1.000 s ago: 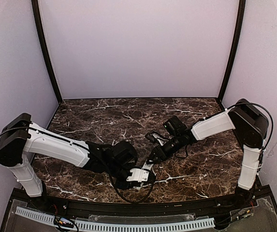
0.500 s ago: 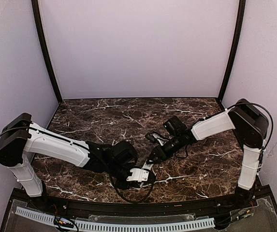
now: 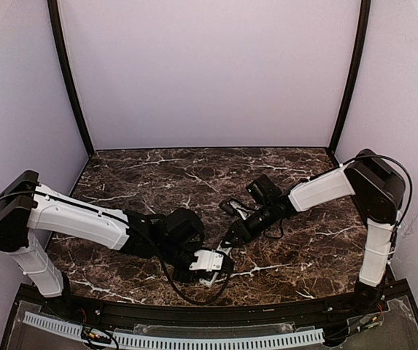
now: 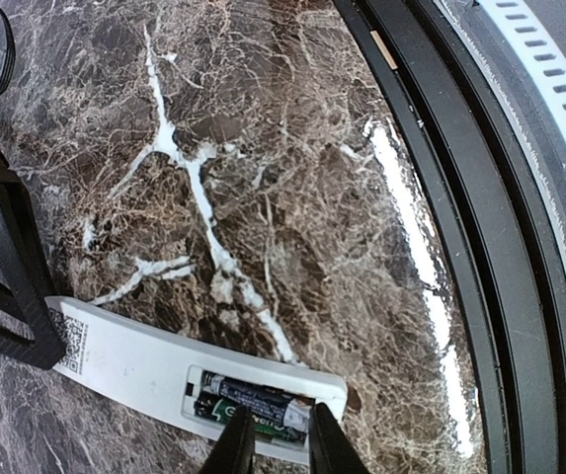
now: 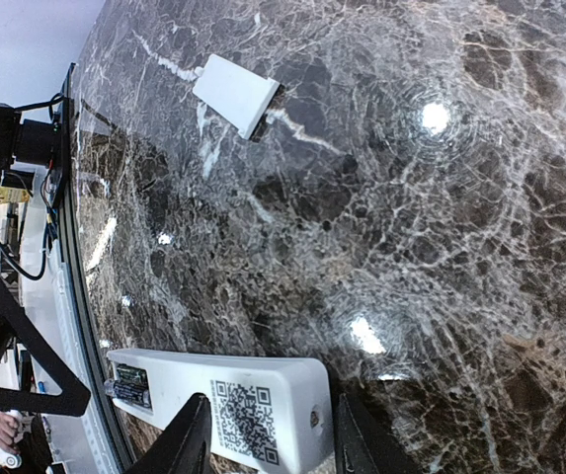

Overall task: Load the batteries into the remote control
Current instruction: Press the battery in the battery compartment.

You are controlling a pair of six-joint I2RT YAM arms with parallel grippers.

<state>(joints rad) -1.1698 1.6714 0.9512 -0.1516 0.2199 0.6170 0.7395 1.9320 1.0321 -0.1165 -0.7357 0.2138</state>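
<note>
Remote control (image 4: 134, 360) face down on counter (image 4: 263, 148) near front edge, bay open, batteries (image 4: 253, 403) inside. Left gripper (image 4: 281, 434) narrow, tips at batteries; grip unclear. Right gripper (image 5: 268, 444) clamps remote's QR-label end.

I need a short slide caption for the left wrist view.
Left pincer poised over batteries in the open back of the remote control.

The slim white plastic remote control (image 3: 210, 260) lies back-up on the dark marble table (image 3: 157, 175), near its front edge and between the two arms. Two cylindrical batteries (image 4: 253, 401) lie side by side in the open compartment at one end, under the left gripper (image 4: 279, 415). The right gripper (image 5: 271, 407) straddles the opposite end, one finger against each long side. A small flat white plastic cover (image 5: 235, 94) lies on the table, well apart from the remote.
</note>
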